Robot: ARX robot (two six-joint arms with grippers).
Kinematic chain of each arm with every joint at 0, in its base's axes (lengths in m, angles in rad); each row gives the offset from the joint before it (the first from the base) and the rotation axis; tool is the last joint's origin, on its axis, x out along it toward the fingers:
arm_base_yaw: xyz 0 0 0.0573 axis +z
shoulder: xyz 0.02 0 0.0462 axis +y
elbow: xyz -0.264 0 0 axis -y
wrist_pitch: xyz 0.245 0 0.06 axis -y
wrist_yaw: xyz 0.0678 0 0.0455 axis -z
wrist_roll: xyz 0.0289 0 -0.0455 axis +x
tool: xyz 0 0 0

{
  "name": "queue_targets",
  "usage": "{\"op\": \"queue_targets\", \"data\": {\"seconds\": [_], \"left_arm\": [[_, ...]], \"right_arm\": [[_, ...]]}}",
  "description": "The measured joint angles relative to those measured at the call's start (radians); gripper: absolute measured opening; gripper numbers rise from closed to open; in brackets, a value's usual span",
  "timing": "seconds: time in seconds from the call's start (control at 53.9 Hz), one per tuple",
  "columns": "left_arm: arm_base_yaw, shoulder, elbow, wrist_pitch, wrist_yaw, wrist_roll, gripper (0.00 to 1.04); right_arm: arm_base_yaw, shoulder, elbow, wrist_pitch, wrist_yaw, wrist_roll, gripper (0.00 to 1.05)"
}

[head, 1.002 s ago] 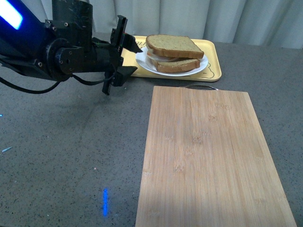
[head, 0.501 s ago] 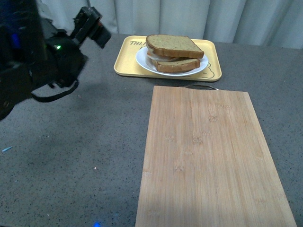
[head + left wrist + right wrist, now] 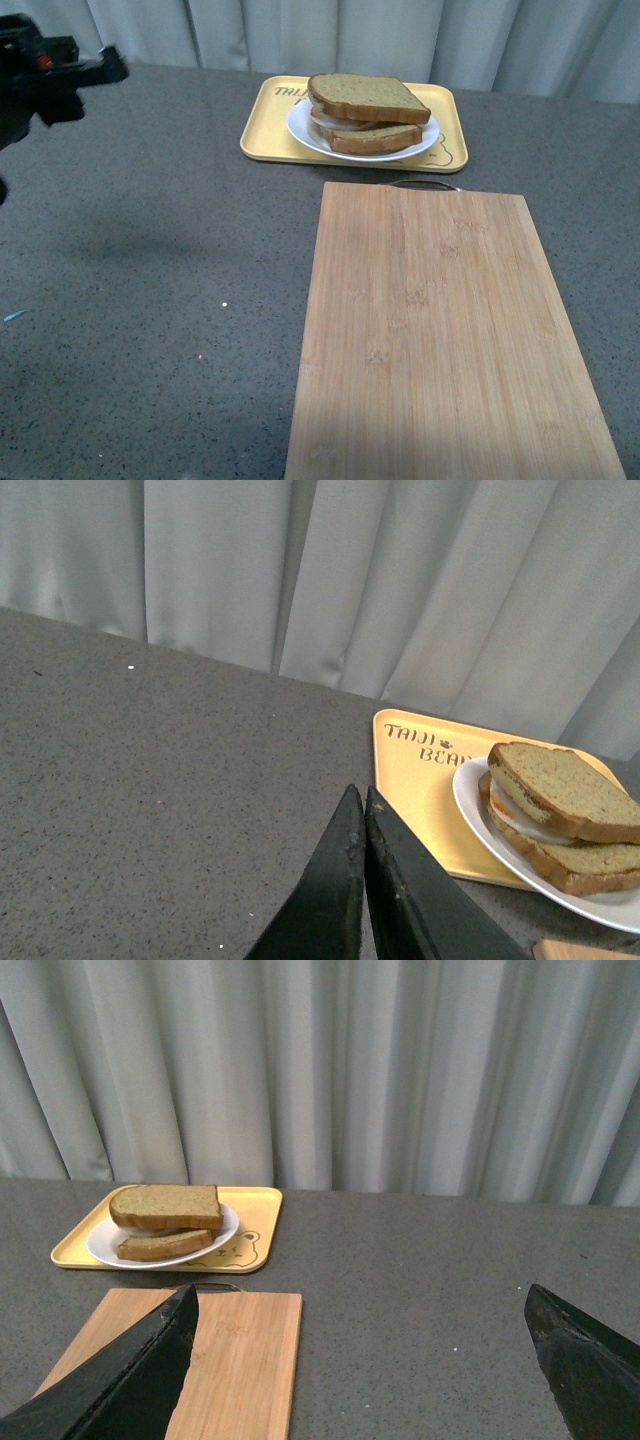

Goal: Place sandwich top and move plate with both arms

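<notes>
The sandwich top (image 3: 367, 97), a speckled tan-green slice with a brown crust, lies on the stacked sandwich on the white plate (image 3: 303, 132) at the table's far side. The left wrist view shows the sandwich top (image 3: 568, 792) over a white filling and a lower slice, on the plate (image 3: 477, 802). My left gripper (image 3: 358, 798) is shut and empty, well short of the plate; part of the left arm (image 3: 45, 80) shows at the far left in the front view. My right gripper (image 3: 360, 1305) hangs open and empty, far from the plate (image 3: 100, 1246).
The plate rests on a yellow tray (image 3: 262, 133) with a bear drawing. A bamboo cutting board (image 3: 440, 330) with a metal handle lies in front of the tray. Grey curtains hang behind the dark speckled table.
The left arm has pulled back from beside the plate to the far left edge of the front view. The sandwich and plate have not moved.
</notes>
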State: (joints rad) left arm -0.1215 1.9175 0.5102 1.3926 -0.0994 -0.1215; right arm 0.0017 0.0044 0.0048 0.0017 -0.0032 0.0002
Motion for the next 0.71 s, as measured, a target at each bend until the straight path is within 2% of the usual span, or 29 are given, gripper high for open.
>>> {"op": "queue_targets", "data": {"seconds": [0.111, 0.186, 0.278, 0.353, 0.538, 0.705], "left_arm": [[0.033, -0.237, -0.222, -0.023, 0.021, 0.069, 0.04], [0.047, -0.344, -0.286, -0.044, 0.025, 0.087, 0.04], [0.057, -0.420, -0.336, -0.080, 0.033, 0.098, 0.04], [0.093, -0.476, -0.367, -0.118, 0.087, 0.103, 0.04], [0.119, -0.640, -0.425, -0.214, 0.097, 0.106, 0.04], [0.120, -0.879, -0.448, -0.444, 0.099, 0.111, 0.04]], "right_arm": [[0.000, 0.002, 0.000, -0.001, 0.002, 0.000, 0.95], [0.000, 0.000, 0.000, -0.001, 0.002, 0.000, 0.95], [0.000, 0.000, 0.000, -0.001, -0.002, 0.000, 0.95], [0.000, 0.000, 0.000, -0.001, -0.002, 0.000, 0.95], [0.000, 0.000, 0.000, -0.001, 0.001, 0.000, 0.95], [-0.001, 0.000, 0.000, -0.001, 0.000, 0.000, 0.95]]}}
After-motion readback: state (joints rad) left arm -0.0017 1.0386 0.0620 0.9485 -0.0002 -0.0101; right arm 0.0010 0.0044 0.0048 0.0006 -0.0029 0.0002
